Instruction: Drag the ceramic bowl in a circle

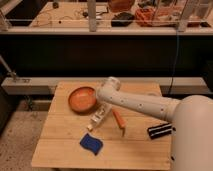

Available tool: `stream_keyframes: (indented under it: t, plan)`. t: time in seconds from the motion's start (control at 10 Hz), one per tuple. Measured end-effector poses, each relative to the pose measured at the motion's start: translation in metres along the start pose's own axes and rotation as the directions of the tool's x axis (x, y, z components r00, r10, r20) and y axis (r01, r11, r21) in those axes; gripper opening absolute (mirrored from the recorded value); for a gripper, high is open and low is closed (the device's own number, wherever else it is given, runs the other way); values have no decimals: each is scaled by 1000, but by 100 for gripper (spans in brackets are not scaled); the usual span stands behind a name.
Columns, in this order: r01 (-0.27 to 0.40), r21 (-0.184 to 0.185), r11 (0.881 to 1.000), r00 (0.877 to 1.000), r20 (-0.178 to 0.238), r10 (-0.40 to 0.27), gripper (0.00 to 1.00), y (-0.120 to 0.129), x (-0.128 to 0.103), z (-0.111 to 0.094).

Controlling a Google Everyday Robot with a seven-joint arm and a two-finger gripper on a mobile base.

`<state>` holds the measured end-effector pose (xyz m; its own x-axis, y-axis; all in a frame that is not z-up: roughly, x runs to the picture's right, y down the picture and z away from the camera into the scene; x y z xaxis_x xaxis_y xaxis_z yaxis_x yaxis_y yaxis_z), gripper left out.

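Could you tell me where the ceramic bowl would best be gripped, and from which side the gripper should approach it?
Probably the rim. The ceramic bowl sits upright and shallow on the wooden table, so its thin edge suits a two-finger pinch from above. The rim facing the arm seems the nearest, and the gripper is already at that edge, hidden behind the wrist. The white bottle lies close below it.

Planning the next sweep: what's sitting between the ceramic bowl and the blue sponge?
Camera view: white bottle between ceramic bowl and blue sponge; gripper is at the bowl's right rim.

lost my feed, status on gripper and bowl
Gripper at bowl's right rim. Bowl flat on table, far-left. White bottle and carrot lie close by.
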<state>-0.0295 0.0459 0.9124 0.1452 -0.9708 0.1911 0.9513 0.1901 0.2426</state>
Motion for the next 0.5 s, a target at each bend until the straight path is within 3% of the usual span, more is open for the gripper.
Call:
stream_keyframes:
  t: [0.2,0.5]
  plan:
    - [-13,-26,1000,1000,-10,13,0,24,-10,-16]
    - [47,-21,999,999,-16,-47,0,18,-26,-30]
